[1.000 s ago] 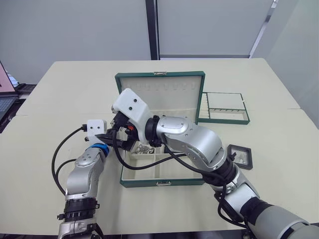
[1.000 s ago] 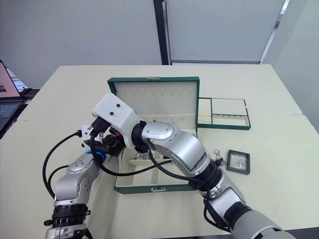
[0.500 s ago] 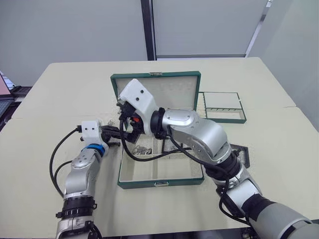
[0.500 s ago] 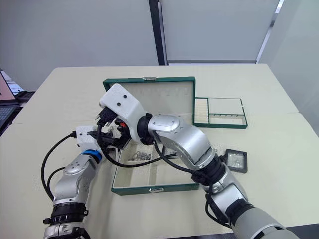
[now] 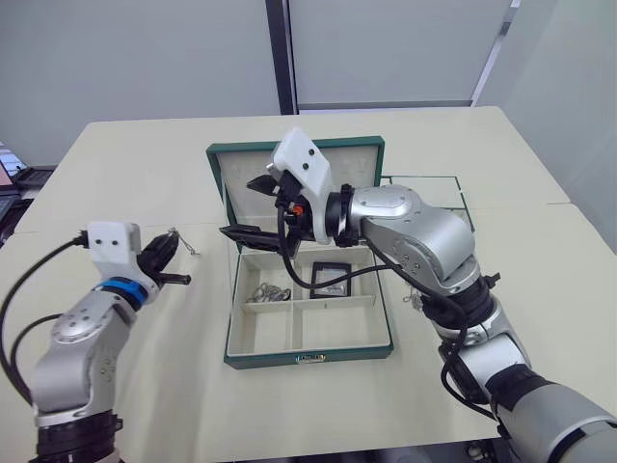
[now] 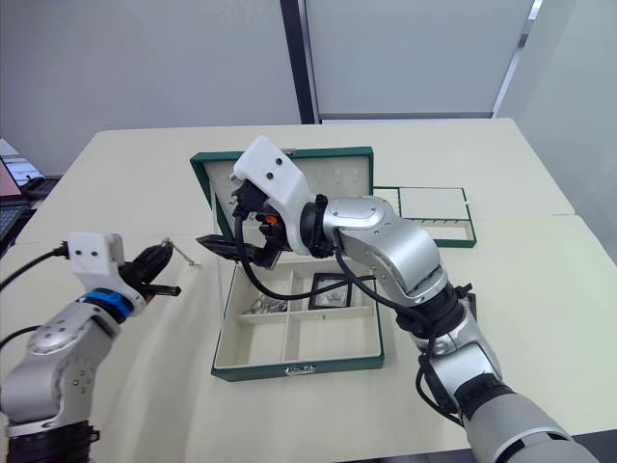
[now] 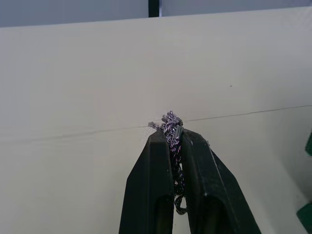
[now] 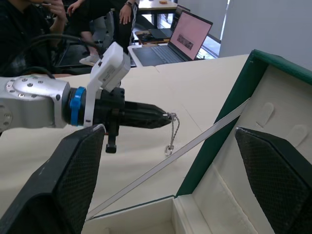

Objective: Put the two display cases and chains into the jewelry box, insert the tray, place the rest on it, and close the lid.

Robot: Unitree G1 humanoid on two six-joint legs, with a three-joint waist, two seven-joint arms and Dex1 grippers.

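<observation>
— Where do we find the chain (image 7: 171,127)?
— Pinched between the pressed-together fingers of our left gripper (image 5: 172,258), held over bare table (image 5: 125,183) to the left of the jewelry box (image 5: 308,358); a short length dangles from the tips. A second chain (image 5: 268,293) lies in the box's rear left compartment, and one display case (image 5: 332,277) sits in the rear compartment beside it.

— And the right gripper (image 5: 253,206)?
— Spread wide, holding nothing, hovering over the box's rear left corner in front of the upright lid (image 5: 353,159).

— What differs from a second ago?
— Both grippers were crowded together at the box's left edge then. Now our left arm has swung out well clear of the box, and the right one has lifted toward the lid.

— Room to move?
— The two front compartments are bare. The tray (image 5: 461,206) lies at the lid's right side. Open table spreads left and front of the box.
</observation>
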